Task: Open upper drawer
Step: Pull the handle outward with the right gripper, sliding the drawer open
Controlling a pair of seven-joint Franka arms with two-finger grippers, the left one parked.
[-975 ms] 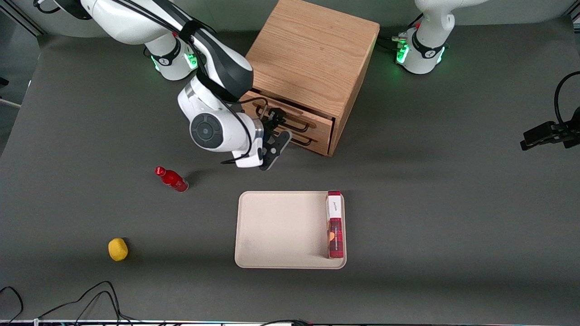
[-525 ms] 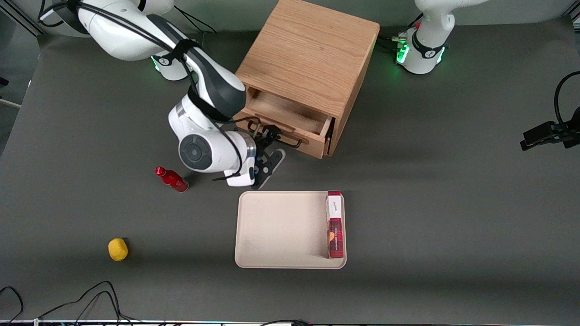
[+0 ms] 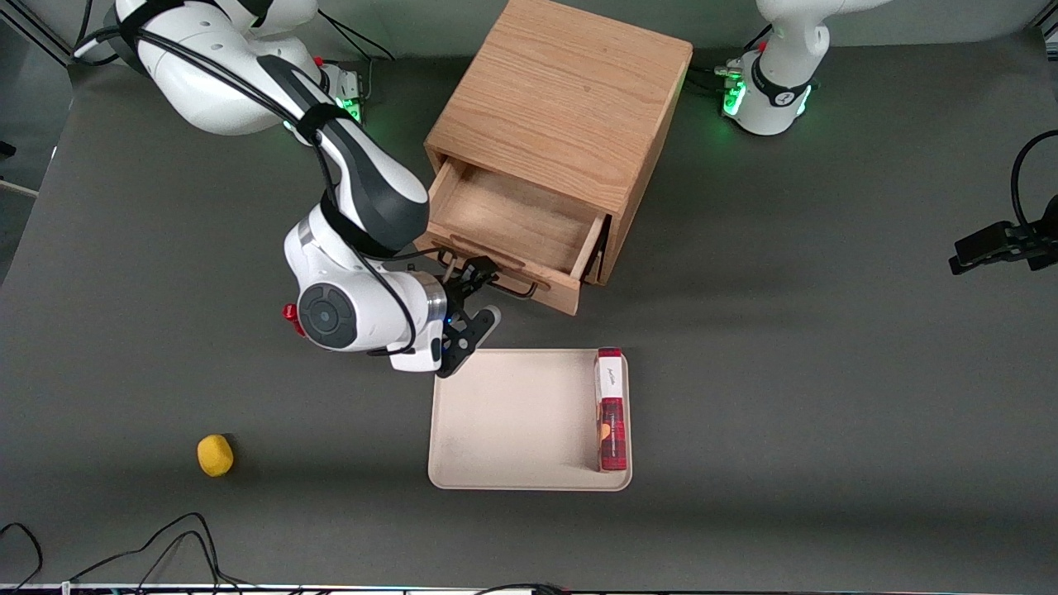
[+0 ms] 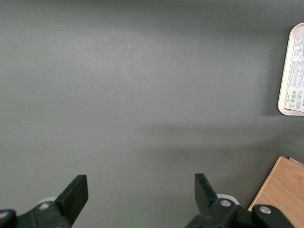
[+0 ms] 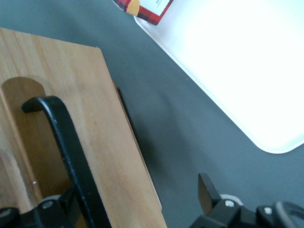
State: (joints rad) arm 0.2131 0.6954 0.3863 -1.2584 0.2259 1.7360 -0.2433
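The upper drawer [image 3: 517, 235] has slid a long way out of the wooden cabinet [image 3: 562, 107] since a second ago, when it was shut, and the arm has come toward the tray with it.

The gripper [image 3: 473, 291] sits right at the front of the drawer, well above the table [image 3: 826, 372]. One of its fingers [image 5: 61, 209] is hooked in against the black bar handle [image 5: 71, 156], and the other finger [image 5: 209, 190] stands apart over the bare table, so the fingers look spread, hooking the bar, not pinching it.

The drawer now sticks out of the cabinet toward the front camera, and I can see its bare wooden floor. It looks empty. The job seems almost done; maybe a little more pull is left, then the gripper can let go.

Just nearer the camera is a cream tray [image 3: 512, 421] with a red box [image 3: 612, 413] standing along one edge. A yellow lemon [image 3: 215, 455] lies well away from the gripper. A red bottle [image 3: 289, 312] peeks out by the arm.
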